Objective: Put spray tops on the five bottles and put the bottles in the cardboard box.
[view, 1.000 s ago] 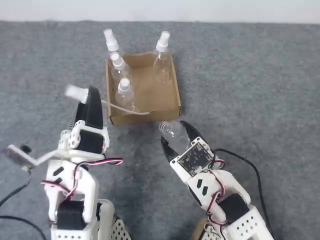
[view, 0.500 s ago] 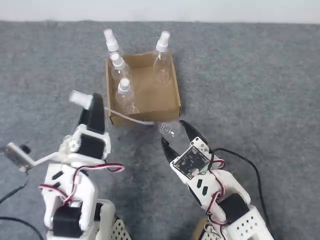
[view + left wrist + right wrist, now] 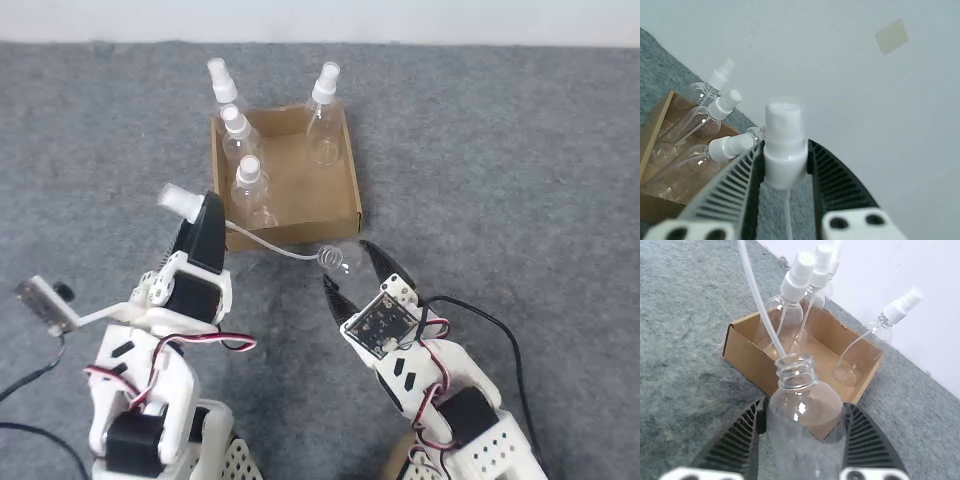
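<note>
Now, left jaws clamp spray top (image 3: 785,145) with its tube (image 3: 270,243) slanting down, tip at open neck (lined up for insertion). Right jaws grip last bottle (image 3: 802,420) tilted, near box (image 3: 345,215), steadying it. Four capped bottles (image 3: 325,130) stand inside box.

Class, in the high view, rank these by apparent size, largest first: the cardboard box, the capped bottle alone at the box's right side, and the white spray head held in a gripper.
1. cardboard box
2. capped bottle
3. spray head, clearly smallest
</note>
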You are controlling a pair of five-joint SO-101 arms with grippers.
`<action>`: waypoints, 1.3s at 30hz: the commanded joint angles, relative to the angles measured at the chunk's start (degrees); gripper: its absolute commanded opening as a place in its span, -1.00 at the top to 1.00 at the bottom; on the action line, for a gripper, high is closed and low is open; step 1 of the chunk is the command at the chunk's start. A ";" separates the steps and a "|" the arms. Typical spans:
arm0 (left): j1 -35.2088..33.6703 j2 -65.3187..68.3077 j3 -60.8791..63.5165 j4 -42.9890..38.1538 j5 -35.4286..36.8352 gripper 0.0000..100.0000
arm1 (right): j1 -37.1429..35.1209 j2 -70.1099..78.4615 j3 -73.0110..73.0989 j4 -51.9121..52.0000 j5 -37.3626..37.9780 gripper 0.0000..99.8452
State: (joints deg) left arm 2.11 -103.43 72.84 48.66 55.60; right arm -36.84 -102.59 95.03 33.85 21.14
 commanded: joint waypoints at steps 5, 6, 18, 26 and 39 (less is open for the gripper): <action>0.26 -1.23 -6.99 1.14 0.53 0.98 | -0.66 -1.45 1.32 -1.36 0.70 0.83; 0.09 -1.23 -7.08 1.49 0.53 0.98 | -0.66 -1.45 1.32 -1.27 0.70 0.83; 0.26 -1.23 -0.22 -3.16 0.18 0.98 | -0.66 -1.45 1.32 -1.45 0.44 0.83; 3.87 -1.23 3.56 -5.54 -0.35 0.98 | -0.75 -1.45 1.32 -1.54 0.35 0.83; 10.29 -1.14 7.25 -5.89 -2.29 0.98 | -0.75 -1.45 1.41 -1.45 0.35 0.83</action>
State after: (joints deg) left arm 10.99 -103.43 80.22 44.53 53.93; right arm -37.10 -102.59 95.03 33.85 21.14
